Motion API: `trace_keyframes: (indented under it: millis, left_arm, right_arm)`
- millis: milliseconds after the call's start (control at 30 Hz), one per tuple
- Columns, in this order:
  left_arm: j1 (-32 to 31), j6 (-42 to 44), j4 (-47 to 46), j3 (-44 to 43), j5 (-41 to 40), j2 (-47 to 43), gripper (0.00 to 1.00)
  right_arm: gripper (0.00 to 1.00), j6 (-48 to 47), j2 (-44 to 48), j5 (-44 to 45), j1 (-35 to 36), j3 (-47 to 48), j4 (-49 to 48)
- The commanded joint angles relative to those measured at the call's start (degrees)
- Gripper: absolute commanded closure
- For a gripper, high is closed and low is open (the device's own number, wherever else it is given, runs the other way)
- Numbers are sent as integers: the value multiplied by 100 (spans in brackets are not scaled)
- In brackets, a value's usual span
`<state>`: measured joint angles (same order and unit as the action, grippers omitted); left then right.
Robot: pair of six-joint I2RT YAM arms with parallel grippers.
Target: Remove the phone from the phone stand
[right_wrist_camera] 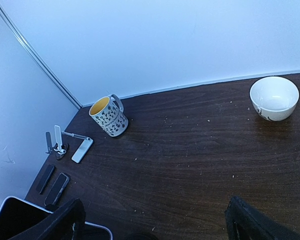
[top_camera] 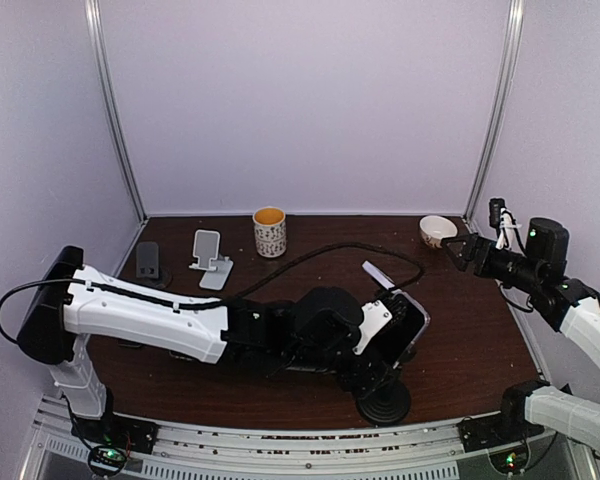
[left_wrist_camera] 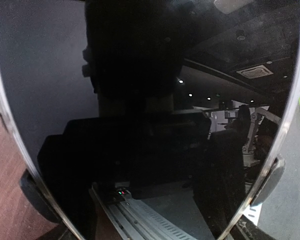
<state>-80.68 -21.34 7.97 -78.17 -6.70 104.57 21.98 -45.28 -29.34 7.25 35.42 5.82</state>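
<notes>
— Where's the phone [left_wrist_camera: 150, 120]?
— On the black phone stand [top_camera: 384, 403], left gripper [top_camera: 388, 325] straddling it. I cannot tell whether its jaws are gripping. The right gripper [top_camera: 458, 250] is spread wide, well apart
— Next?
— Probably a firm squeeze, then lift it straight off

White-shelled arms [top_camera: 145, 310], black joints, cables [top_camera: 320, 248]

phone [left_wrist_camera: 140, 100] black | mug [right_wrist_camera: 109, 116] speckled white, yellow inside | bowl [right_wrist_camera: 274, 97] white | table [right_wrist_camera: 190, 150] dark brown
</notes>
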Motion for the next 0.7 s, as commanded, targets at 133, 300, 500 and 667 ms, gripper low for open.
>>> trace_keyframes:
  millis: [133,300,500,667]
  left_arm:
    - [18,-37,-355,779,-372,-792,34]
    - [18,-122,-443,1271,-653,-1426,40]
    - [55,-81,-311,1674,-1384,-2123,43]
    - [362,-310,-119,1842,-1862,-2436,45]
  right_arm:
    - [0,-159,121,158,-35,222,147]
    - [0,-108,109,116,-30,281,130]
    - [0,-83,179,181,-26,459,249]
    - [0,11,260,412,-30,749,410]
